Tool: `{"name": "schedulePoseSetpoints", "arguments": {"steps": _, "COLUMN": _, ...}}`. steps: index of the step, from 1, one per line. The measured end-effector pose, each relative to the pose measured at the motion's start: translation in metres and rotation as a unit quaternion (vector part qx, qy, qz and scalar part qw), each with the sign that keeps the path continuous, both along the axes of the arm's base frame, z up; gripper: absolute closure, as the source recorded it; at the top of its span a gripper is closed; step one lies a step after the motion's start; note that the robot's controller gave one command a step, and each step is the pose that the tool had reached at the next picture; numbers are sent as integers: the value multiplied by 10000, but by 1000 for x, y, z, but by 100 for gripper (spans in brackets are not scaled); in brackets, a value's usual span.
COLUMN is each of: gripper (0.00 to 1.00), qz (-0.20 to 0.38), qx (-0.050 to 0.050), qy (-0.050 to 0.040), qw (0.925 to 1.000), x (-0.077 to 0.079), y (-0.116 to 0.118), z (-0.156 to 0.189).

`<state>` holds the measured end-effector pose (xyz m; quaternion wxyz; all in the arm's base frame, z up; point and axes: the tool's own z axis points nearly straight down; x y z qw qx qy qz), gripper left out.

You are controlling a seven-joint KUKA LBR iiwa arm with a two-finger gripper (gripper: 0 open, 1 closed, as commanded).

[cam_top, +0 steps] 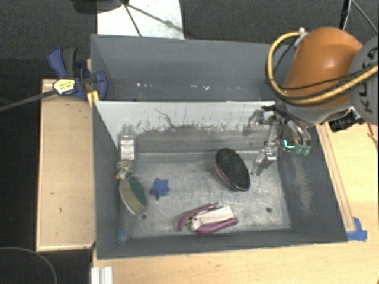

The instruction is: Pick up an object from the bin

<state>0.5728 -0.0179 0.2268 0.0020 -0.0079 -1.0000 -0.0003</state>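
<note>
Grey metal bin [308,206]: the arm's gripper [263,161] hangs low near the right wall, just right of 1 black oval brush [232,169] lying on the floor right of centre. Whether they touch, and whether the gripper is open or closed, cannot be told. By the left wall lie a clear bottle [127,148] and a green-and-tan oval pad [132,195], with a blue star [159,187] beside the pad. Near the front edge lies a purple-and-pink tool [207,219]; its white label is too small to read.

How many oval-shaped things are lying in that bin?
2: a black oval brush in the middle, beside the gripper, and a green-and-tan oval pad at the far left. The arm could hide another at the right.
</note>
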Motion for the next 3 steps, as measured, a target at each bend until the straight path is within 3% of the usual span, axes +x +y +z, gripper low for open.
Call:
{"name": "schedulePoseSetpoints", "arguments": {"steps": 1, "gripper": 0, "qz": 433, "qx": 6, "qy": 0, "qw": 9991, "x": -2, "y": 61, "z": -120}}
{"name": "schedulePoseSetpoints", "arguments": {"steps": 2, "gripper": 0, "qz": 1026, "qx": -9, "qy": -27, "qw": 9947, "x": -7, "y": -2, "z": -129}}
{"name": "schedulePoseSetpoints", "arguments": {"steps": 3, "gripper": 0, "qz": 101, "qx": -2, "qy": -21, "qw": 9999, "x": -20, "y": -44, "z": -135}}
